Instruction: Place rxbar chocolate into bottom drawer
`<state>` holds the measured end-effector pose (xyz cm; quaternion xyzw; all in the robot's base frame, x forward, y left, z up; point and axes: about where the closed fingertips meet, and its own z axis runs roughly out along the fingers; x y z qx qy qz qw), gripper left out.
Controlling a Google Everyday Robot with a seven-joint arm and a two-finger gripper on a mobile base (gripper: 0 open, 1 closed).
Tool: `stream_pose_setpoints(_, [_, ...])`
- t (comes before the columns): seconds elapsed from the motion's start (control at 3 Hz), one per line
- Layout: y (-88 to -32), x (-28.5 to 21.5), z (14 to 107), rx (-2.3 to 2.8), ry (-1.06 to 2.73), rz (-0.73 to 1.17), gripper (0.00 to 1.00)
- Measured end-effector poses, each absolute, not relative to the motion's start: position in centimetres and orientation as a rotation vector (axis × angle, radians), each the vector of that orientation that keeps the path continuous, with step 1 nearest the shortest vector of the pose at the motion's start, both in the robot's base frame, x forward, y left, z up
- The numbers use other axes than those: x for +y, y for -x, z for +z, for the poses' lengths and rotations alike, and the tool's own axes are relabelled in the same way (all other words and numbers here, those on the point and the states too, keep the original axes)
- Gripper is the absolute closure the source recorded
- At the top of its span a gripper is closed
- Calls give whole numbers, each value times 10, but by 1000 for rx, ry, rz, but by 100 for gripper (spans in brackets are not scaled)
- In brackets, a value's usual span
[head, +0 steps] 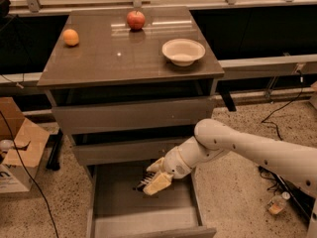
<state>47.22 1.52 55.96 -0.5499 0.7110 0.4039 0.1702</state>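
The bottom drawer [119, 209] of the grey-brown cabinet is pulled out and open, with a bare floor. My gripper [151, 182] hangs down inside the drawer's back half, just under the middle drawer's front. Its cream fingers [159, 181] are shut on a small dark bar with pale marks, the rxbar chocolate [142, 183]. Only the bar's end sticks out to the left of the fingers, low over the drawer floor. My white arm reaches in from the right.
On the cabinet top stand a red apple [135, 20], an orange [71, 37] and a white bowl [183, 51]. The two upper drawers are shut. A cardboard box [20, 155] sits on the floor at left, cables and a small bottle [276, 203] at right.
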Motion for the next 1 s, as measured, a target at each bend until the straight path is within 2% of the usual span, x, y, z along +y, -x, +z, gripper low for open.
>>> stream_pose_setpoints(0.33, [-472,16,561,2020,1563,1145,100])
stream_pose_setpoints(1.0, [-488,25,460,2149,1449,1125,100])
